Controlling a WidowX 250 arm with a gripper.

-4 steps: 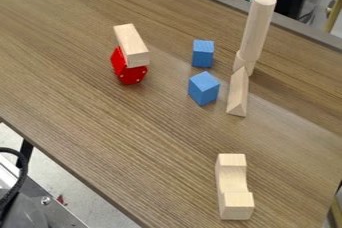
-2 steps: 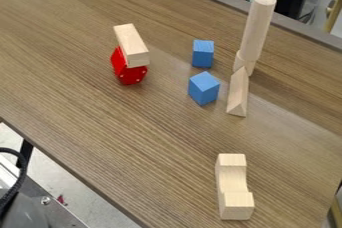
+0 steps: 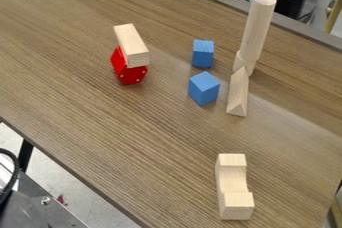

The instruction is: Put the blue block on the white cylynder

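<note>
And here we are at the brown wood-grain table [image 3: 87, 137], where two blue wooden blocks share the middle of the action! The farther blue block [image 3: 203, 54] sits squarely on the tabletop, and just nearer the camera is the second blue block [image 3: 204, 89], turned so that a corner points our way, a small gap between the pair. Which one is the task's block? Can't tell, folks, but both are down on the wood. Over to their right rises the tall, pale wooden cylinder [image 3: 256, 29], standing upright with its round top face up, above a short pale wooden piece [image 3: 244, 64] at its foot. Right in front of that foot, a pale wooden triangular prism [image 3: 238, 94] lies lengthwise toward the camera, just beside the nearer blue block; whether it touches the short piece, hard to call. Out on the left, a lovely bit of balance: a pale rectangular wooden block [image 3: 132, 45] lies on top of a glossy red faceted piece [image 3: 130, 73]. Down at the near right, a pale wooden block with a scooped-out middle [image 3: 233, 184] lies on the table. A black cable [image 3: 13, 172] curves in at lower left, over grey metal. And the pincer, wide, narrow or holding something? I can't tell.
</note>
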